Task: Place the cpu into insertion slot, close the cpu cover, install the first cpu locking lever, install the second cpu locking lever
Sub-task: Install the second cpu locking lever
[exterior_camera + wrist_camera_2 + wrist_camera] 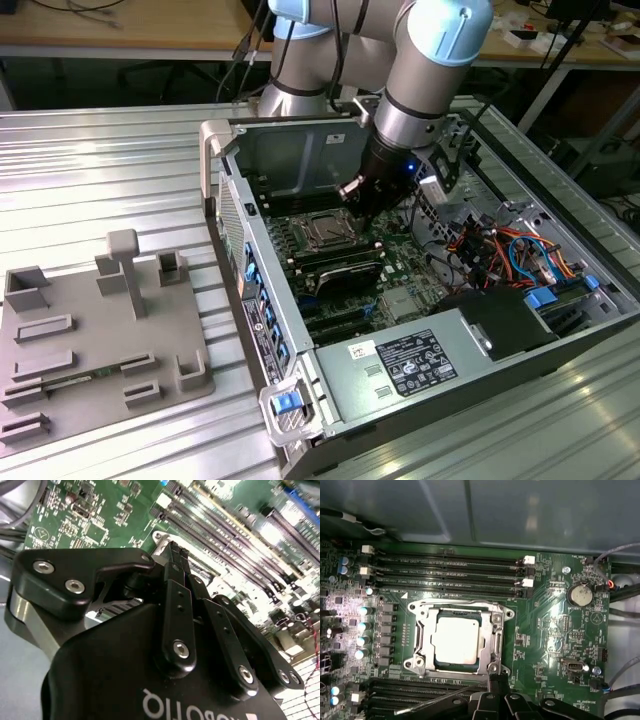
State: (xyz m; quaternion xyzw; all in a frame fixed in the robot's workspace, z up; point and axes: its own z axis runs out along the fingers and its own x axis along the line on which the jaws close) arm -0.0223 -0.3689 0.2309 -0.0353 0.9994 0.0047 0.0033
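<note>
Arm reached down into the open computer case (300, 140), which lay on the ribbed metal desk (100, 170). End effector (495, 686) sat low over the green motherboard (555, 630), at the rim of the socket.

In the first wrist view the cpu (456, 639) lay flat in the insertion slot (492, 632), silver top up and squared to the socket walls. The cpu cover (460, 606) appeared down around it, the chip showing through its window (not certain it was fully seated). A thin bright rod, judged to be a cpu locking lever (442, 697), ran aslant along the socket edge nearest the fingertips, its long axis roughly parallel to the neighbouring memory slots (450, 565).

The end effector's fingers were drawn together to a narrow tip in both wrist views. Nothing was pinched between them. The tip stood just beside that near socket edge, the cpu lying directly beyond it.

Room: memory slots flanked the socket on two sides; the case wall was well apart. A grey fixture tray (100, 340) sat outside the case, on the exterior view's left.
</note>
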